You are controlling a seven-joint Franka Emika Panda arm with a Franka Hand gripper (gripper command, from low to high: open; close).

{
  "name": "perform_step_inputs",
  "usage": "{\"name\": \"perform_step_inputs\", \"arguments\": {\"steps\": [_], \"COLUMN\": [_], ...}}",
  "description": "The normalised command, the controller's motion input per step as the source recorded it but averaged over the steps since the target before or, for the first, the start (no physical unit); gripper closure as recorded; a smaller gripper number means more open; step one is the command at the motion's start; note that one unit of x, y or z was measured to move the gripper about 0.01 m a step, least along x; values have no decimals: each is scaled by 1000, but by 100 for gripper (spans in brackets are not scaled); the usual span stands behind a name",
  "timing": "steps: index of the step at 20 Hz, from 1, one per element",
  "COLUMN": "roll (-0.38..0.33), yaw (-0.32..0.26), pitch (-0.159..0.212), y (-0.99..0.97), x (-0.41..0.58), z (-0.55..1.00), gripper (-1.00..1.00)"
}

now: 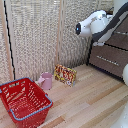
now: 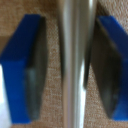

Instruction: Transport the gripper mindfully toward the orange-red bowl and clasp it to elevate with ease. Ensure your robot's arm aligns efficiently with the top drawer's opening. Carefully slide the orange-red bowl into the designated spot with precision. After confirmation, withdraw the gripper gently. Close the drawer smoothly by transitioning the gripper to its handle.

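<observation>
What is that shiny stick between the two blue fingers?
In the wrist view, the drawer's silver handle runs between the end effector's blue-tipped fingers, with grey-brown drawer front behind it.

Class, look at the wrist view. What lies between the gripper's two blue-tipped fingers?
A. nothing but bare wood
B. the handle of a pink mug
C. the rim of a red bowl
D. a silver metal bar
D: in the wrist view the silver bar handle runs between the two blue-tipped fingers of the gripper, against a grey-brown surface.
</observation>
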Motion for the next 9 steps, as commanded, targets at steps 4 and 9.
{"name": "perform_step_inputs", "arguments": {"steps": [4, 9], "roll": [-80, -89], "yaw": [-68, -77], "pitch": [66, 79], "y": [127, 431], "x": [226, 221], "z": [184, -7], "gripper": [-100, -100]}}
